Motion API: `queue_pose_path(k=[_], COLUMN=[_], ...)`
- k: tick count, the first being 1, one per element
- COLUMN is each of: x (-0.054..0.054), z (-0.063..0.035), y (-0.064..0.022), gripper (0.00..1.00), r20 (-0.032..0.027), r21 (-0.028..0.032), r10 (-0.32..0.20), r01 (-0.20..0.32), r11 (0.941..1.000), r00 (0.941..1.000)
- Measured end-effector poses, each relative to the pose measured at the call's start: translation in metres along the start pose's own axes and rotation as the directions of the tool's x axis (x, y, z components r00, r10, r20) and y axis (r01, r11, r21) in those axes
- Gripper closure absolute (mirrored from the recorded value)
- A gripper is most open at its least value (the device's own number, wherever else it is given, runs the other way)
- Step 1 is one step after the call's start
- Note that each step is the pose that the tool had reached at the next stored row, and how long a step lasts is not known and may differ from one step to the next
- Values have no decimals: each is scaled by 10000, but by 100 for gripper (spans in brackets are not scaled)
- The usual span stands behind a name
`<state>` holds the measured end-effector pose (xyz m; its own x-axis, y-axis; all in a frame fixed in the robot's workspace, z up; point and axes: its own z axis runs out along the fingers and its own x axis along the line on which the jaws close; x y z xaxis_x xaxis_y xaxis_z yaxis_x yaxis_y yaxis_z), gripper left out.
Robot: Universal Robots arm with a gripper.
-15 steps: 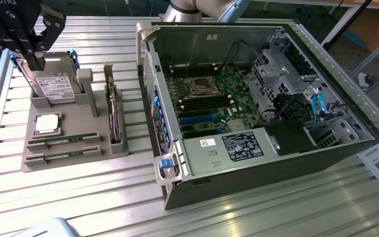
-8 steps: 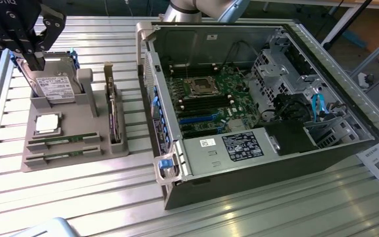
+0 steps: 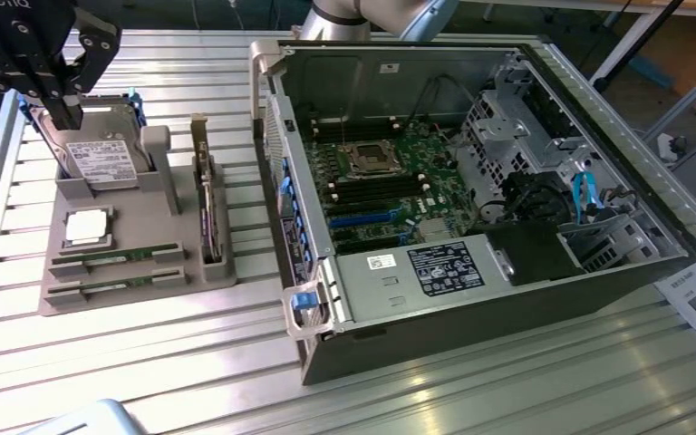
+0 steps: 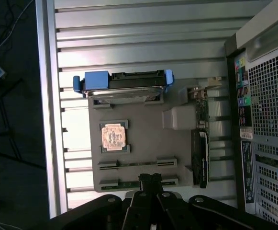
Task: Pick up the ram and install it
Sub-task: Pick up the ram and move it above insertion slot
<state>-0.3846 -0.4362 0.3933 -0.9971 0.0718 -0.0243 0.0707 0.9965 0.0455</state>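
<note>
Exterior view looks into the open case [image 3: 469, 163], which lies on its side on the slatted table [image 3: 142, 381]. From there the motherboard [image 3: 384, 181] can be seen, with its bare socket and rows of dark slots. The wrist view looks straight down instead. It gives the case's perforated back panel [image 4: 268, 96] and the tops of the parts in the tray [image 4: 143, 139].

Counted, there is one grey tray, at the exterior view's left of the case. It holds one hard drive [image 3: 101, 149] with blue side rails, one square silver processor [image 3: 87, 227], one dark card [image 3: 211, 217] standing on edge, and two ram sticks. Both sticks sit on edge in their own slots at the tray's near end, parallel and side by side. The far ram [image 3: 116, 256] is next to the processor and the near ram [image 3: 116, 288] is by the tray's edge. Neither has been lifted.

The gripper [image 3: 64, 113] hangs over the tray's far end, pointing down. In the exterior view its black body stands in front of the hard drive. In the wrist view the gripper [image 4: 150, 179] has its jaws clenched together with nothing between them. There the tips line up over the near ram [image 4: 124, 183], with the far ram [image 4: 138, 164] just beyond. A grey part of the arm [image 3: 361, 14] shows behind the case.
</note>
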Motion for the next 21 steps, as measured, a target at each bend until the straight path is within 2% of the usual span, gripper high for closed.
queue_pose_path(k=[6,10,21], x=[0,-1,-1], z=[0,0,0], y=[-5,-10,-19], gripper=[90,90,90], r20=[-7,-21,-62], r21=[-4,-12,-40], r10=[-170,-490,-1442], r01=[170,490,1442], r11=[9999,9988,9895], r00=[9999,9988,9895])
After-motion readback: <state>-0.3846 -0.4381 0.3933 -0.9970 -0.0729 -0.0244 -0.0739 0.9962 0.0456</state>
